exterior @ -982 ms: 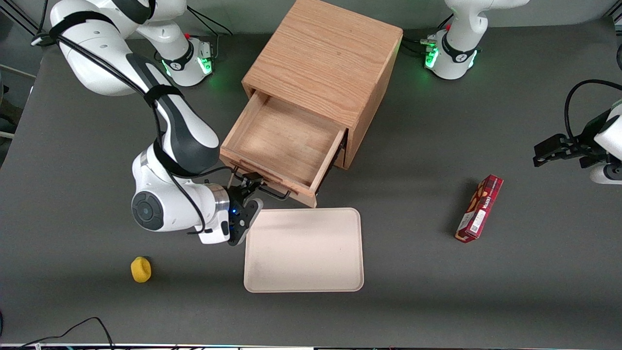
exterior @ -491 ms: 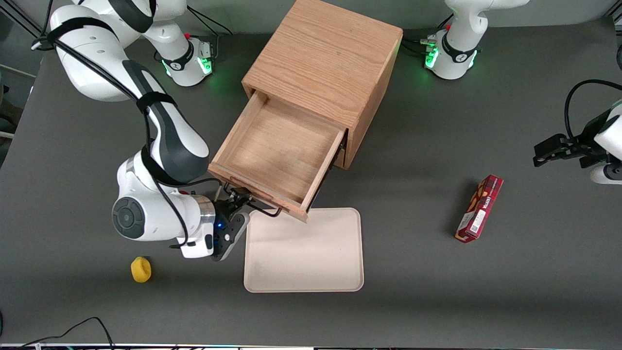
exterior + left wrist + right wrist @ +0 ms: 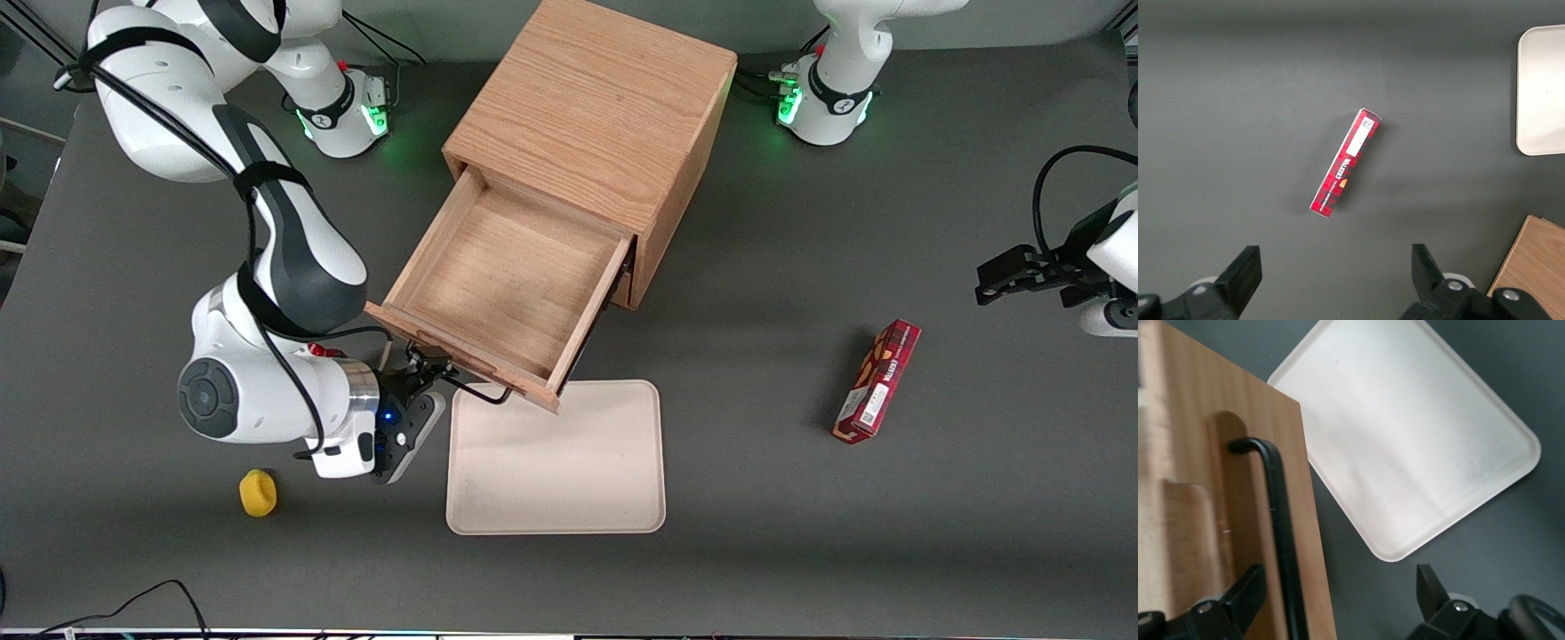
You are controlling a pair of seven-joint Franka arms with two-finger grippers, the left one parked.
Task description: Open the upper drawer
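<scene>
Gripper (image 3: pixel 425 366): at the upper drawer's black wire handle (image 3: pixel 1279 520), fingers spread wide, one each side of the bar, clamping nothing. Upper drawer (image 3: pixel 498 289): pulled well out of the oak cabinet (image 3: pixel 594 116), interior bare, front corner overhanging the cream tray (image 3: pixel 556 462). Tray: nothing on it. Yellow object (image 3: pixel 258 492): near the wrist, nearer the front camera. Red box (image 3: pixel 877 380): toward the parked arm's end.

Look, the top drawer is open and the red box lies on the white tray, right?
Not quite. The upper drawer is open, the claw at its handle, but the red box lies on the table, apart from the white tray, toward the parked arm's end. The front view shows it.
</scene>
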